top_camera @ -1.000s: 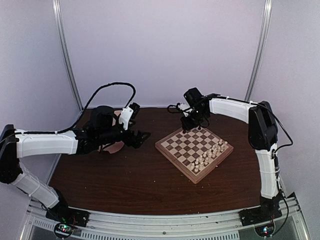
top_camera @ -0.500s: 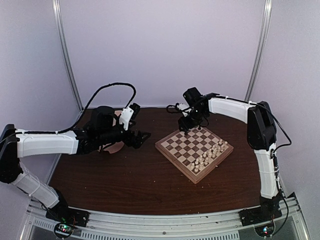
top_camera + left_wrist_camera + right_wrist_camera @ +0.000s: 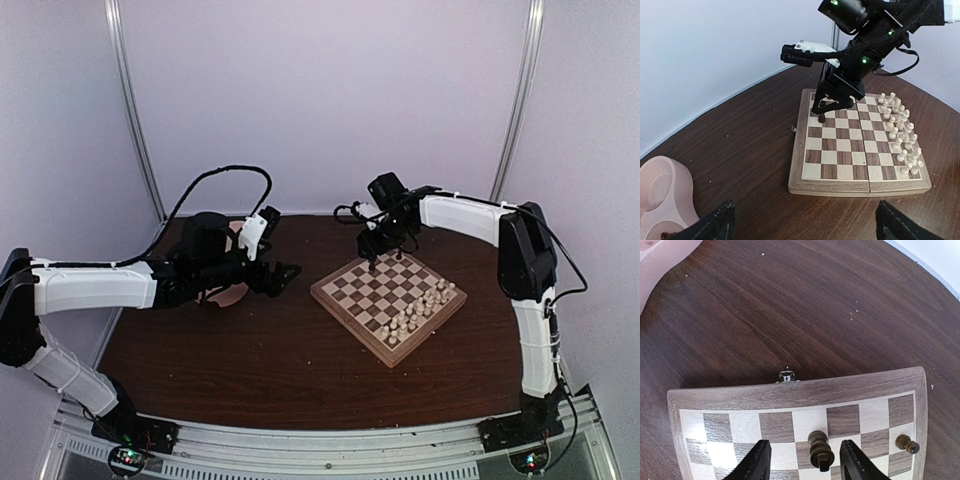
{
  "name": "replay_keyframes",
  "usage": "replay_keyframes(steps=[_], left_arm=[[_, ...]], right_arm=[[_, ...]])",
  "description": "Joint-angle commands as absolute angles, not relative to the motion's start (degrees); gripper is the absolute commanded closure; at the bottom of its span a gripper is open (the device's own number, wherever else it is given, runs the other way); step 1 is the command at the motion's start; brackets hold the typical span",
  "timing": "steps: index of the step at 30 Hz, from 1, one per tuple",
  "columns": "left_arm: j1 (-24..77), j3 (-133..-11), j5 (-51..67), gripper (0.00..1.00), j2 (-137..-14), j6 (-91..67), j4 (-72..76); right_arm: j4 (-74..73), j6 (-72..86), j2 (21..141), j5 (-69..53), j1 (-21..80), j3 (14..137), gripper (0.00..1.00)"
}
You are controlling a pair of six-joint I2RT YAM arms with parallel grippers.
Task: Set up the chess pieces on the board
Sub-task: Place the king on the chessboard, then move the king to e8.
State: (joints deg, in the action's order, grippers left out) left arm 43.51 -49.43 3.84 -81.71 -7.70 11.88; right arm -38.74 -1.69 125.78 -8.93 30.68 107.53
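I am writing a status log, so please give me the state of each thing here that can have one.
Square wooden chessboard: unfolded, lying flat.
Pale cream chessmen: upright, two rows along one edge.
Left gripper: open, empty.
Right gripper: open, straddling a dark brown chessman.
That dark brown chessman: standing, not gripped.
Second dark brown chessman: standing near the board's corner.
Pink double bowl: upright; contents mostly out of view.

Open desk [image 3: 250, 370] along the near edge. Right of centre stands the board [image 3: 362, 292]: pale chessmen [image 3: 418, 310] crowd its right side, the right hand [image 3: 374, 260] overhangs its far corner.
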Motion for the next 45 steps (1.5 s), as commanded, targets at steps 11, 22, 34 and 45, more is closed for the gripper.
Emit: replay_keyframes(steps=[11, 22, 34, 45], left_arm=[[43.6, -49.5, 3.6, 0.02, -80.7, -8.1, 12.8], [43.6, -49.5, 3.5, 0.02, -80.7, -8.0, 12.9], [43.6, -49.8, 3.8, 0.02, -81.0, -7.8, 12.7], [43.6, -50.1, 4.0, 0.02, -81.3, -7.7, 12.7]], right_arm=[[-38.0, -0.8, 124.9, -3.0, 30.6, 105.7, 0.60], [-38.1, -0.9, 125.4, -3.6, 30.5, 105.8, 0.73], [-39.8, -1.0, 126.9, -3.0, 30.6, 107.0, 0.78], [-39.5, -1.0, 126.4, -4.2, 30.6, 107.3, 0.87]])
